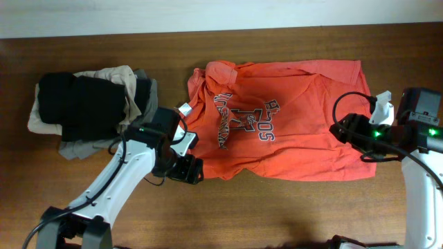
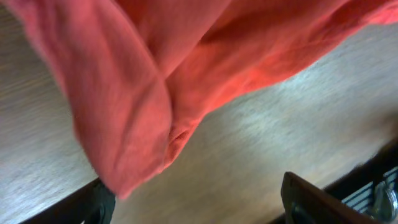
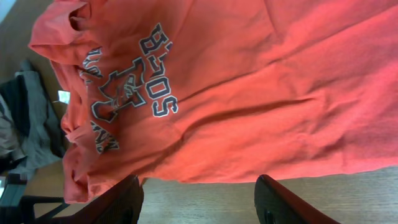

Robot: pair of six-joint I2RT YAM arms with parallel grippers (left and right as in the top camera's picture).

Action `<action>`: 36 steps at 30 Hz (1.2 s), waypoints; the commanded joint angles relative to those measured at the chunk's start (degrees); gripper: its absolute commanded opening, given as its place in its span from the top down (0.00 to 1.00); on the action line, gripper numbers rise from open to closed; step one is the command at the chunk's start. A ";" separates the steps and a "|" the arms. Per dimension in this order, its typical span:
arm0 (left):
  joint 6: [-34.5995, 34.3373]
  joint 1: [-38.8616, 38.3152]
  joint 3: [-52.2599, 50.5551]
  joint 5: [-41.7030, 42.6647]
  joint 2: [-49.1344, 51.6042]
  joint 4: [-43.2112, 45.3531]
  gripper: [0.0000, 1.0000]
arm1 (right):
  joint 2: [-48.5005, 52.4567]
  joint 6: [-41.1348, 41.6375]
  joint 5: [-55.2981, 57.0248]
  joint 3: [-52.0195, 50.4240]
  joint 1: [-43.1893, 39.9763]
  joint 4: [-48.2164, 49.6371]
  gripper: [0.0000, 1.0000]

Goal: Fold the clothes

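While the shirt [image 1: 291, 124] lies spread with no fold yet made, I have left gripper [image 1: 192, 169] at its sleeve, right gripper [image 1: 345, 129] at its hem, both open, empty.

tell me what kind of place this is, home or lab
Likely a robotics lab bench for laundry folding, not a home: a left arm and right arm at a wooden table, an orange T-shirt spread out, folded garments piled beside it.

Brown wooden table [image 1: 277, 207] with a pale strip [image 1: 208, 14] behind.
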 commanded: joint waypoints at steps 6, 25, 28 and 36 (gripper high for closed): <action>-1.22 0.04 -2.75 4.20 -0.55 7.80 0.39 | -0.07 -0.57 1.42 0.81 0.35 -0.11 0.38; -2.73 0.15 -2.75 -5.14 -0.55 7.15 0.23 | -0.07 -0.59 1.42 0.81 0.35 -0.09 0.39; -2.73 0.13 -2.84 -5.09 -0.33 7.54 0.28 | -0.07 -0.57 1.64 0.81 0.35 -0.04 0.39; -2.69 -0.07 -3.69 -3.61 3.87 8.66 0.83 | -0.07 -0.57 2.45 0.81 0.35 -0.02 0.39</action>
